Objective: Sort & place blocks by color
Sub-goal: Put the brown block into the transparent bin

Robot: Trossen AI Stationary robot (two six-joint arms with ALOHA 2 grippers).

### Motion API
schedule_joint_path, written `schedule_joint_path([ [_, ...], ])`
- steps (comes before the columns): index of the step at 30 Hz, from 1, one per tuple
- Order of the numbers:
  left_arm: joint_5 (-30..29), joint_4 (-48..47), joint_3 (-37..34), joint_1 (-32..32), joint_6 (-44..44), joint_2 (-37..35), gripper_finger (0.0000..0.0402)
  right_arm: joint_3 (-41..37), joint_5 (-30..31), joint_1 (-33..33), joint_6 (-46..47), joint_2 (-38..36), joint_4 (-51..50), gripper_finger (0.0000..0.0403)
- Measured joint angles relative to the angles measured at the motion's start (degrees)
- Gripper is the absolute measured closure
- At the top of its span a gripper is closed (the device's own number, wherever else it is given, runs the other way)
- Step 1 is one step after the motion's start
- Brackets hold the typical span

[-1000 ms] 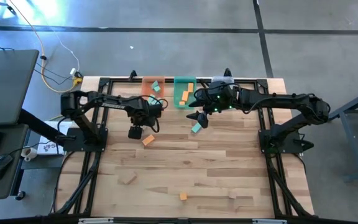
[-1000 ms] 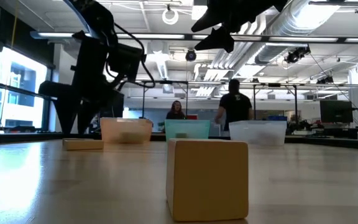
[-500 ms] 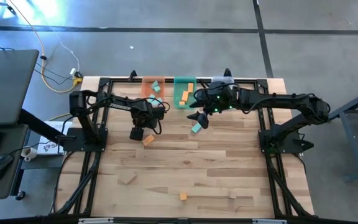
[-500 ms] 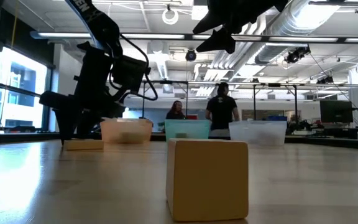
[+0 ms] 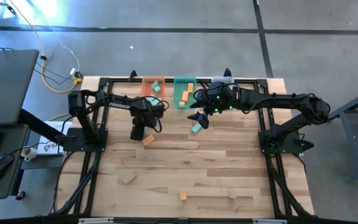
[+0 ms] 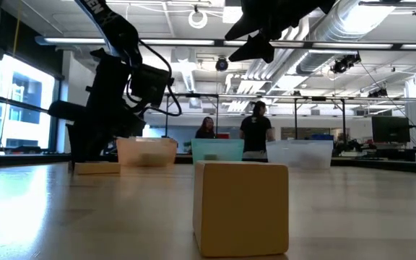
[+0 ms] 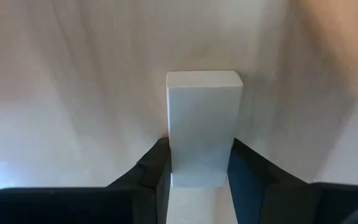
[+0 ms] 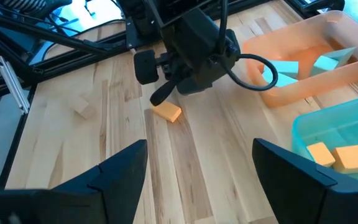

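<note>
An orange block (image 5: 148,140) lies flat on the table left of centre. My left gripper (image 5: 138,132) has come down on it and is shut on it. In the left wrist view the block (image 7: 202,118) looks pale between the two dark fingers. My right gripper (image 5: 197,118) hangs open above the table near the trays, over a teal block (image 5: 196,128) that lies on the wood. The orange tray (image 8: 303,68) holds teal blocks. The green tray (image 8: 328,130) holds orange ones. My left gripper pinches the orange block's two long sides (image 7: 171,155) between its two fingers, near one end. The fingers (image 7: 151,177) come from above, pointing down. The rest of the block reaches out past the fingertips. The block lies flat on the table (image 6: 96,167).
A clear tray (image 6: 300,153) stands beside the green one at the far edge. Loose blocks lie toward the near edge: a tan one (image 5: 127,179), an orange one (image 5: 183,196) and a tan one (image 6: 240,209) close to the low camera. People stand in the room behind.
My left gripper has come down to the table at the orange block and has shut on it, from part open. The block stays on the wood where it was.
</note>
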Motion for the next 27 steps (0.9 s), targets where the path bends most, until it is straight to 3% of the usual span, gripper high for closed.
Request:
schedule_joint_path([
  [7,10.4,0.2,0.2,1.7,-2.7,-2.3,0.0306,0.0,0.0,0.3,1.0,0.0,0.0,0.0126],
  [15,16.2,0.5,0.2,1.1,-4.2,-5.5,0.0306,0.0,0.0,2.3,0.9,0.0,0.6,0.0126],
  [27,17.6,1.4,0.3,-0.1,-8.7,-13.0,0.0306,0.0,0.0,4.9,0.9,0.0,5.2,0.0126],
])
